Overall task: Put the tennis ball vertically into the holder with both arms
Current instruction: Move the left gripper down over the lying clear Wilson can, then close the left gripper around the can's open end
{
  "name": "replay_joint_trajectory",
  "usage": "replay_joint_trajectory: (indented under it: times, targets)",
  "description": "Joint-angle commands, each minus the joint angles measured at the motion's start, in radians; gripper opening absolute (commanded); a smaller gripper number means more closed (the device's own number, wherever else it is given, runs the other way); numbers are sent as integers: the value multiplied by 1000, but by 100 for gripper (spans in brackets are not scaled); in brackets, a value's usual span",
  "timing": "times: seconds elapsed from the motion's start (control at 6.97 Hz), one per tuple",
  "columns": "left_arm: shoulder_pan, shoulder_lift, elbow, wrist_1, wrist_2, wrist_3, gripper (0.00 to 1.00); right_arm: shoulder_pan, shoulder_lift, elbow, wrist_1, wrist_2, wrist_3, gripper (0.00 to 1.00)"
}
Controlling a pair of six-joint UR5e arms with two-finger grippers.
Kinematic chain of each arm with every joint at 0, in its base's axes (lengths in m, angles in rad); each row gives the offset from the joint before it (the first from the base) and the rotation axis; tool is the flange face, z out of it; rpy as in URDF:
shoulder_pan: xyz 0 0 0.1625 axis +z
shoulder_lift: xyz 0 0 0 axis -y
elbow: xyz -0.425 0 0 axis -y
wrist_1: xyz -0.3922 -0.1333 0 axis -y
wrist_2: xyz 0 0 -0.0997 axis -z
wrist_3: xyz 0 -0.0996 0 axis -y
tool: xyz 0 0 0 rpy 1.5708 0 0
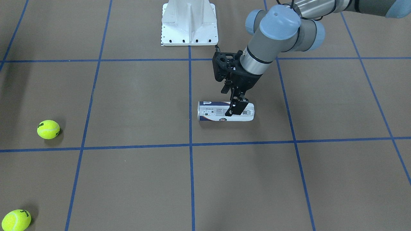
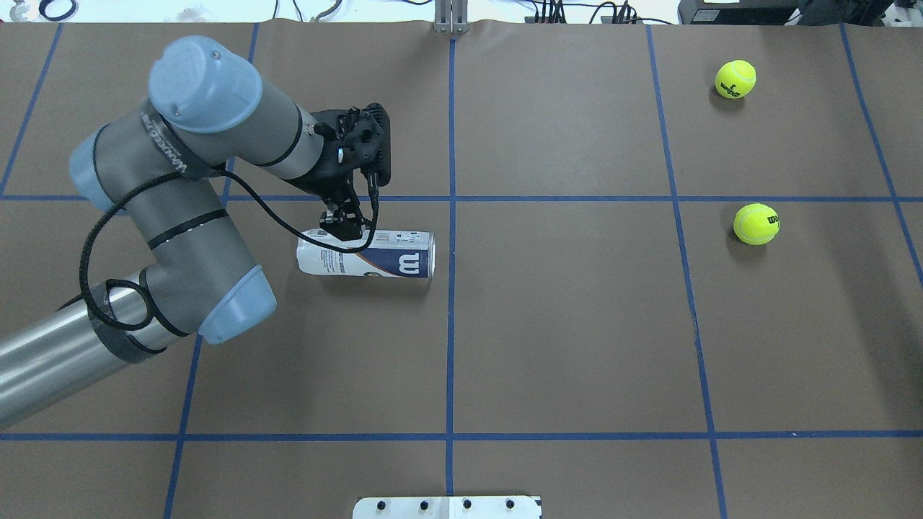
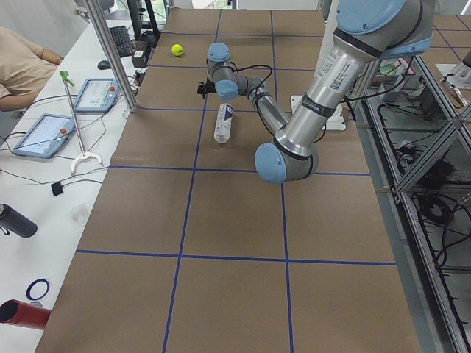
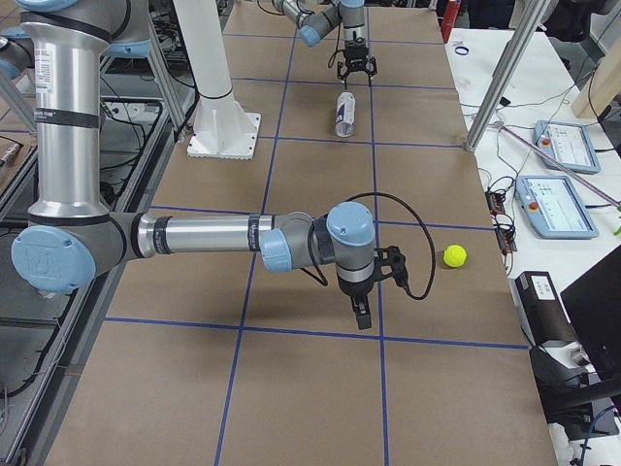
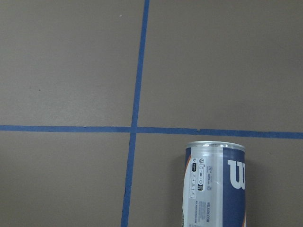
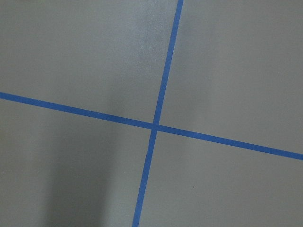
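Left hand [image 1: 236, 109], spread open, seemingly hovers over the lying holder [image 1: 212, 112] (glossy plastic cylinder).

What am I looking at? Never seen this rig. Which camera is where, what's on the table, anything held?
Two robot arms work at a brown table with blue tape lines. Six cameras: one facing the robot, one over its shoulders, one at each table end, one on each wrist. The left gripper hangs over the holder, a labelled tube lying on its side; its fingers look open, gripping nothing. The right gripper hangs over bare table, seen only from the side, so open or shut is unclear. Two tennis balls lie far from the tube.
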Motion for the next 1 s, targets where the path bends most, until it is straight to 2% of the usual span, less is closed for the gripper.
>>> replay_joint_trajectory:
  times: [0.0, 0.43, 0.72, 0.86]
  targets:
    - [94, -10, 10, 32, 123, 13, 98, 0, -1, -1, -1, 22, 2, 100]
    - [155, -82, 42, 87, 190, -79, 98, 0, -1, -3, -1, 27, 2, 100]
    - [162, -131, 129, 84, 194, -152, 98, 0, -1, -7, -1, 27, 2, 100]
    - [166, -133, 140, 81, 194, -154, 98, 0, -1, -7, -1, 27, 2, 100]
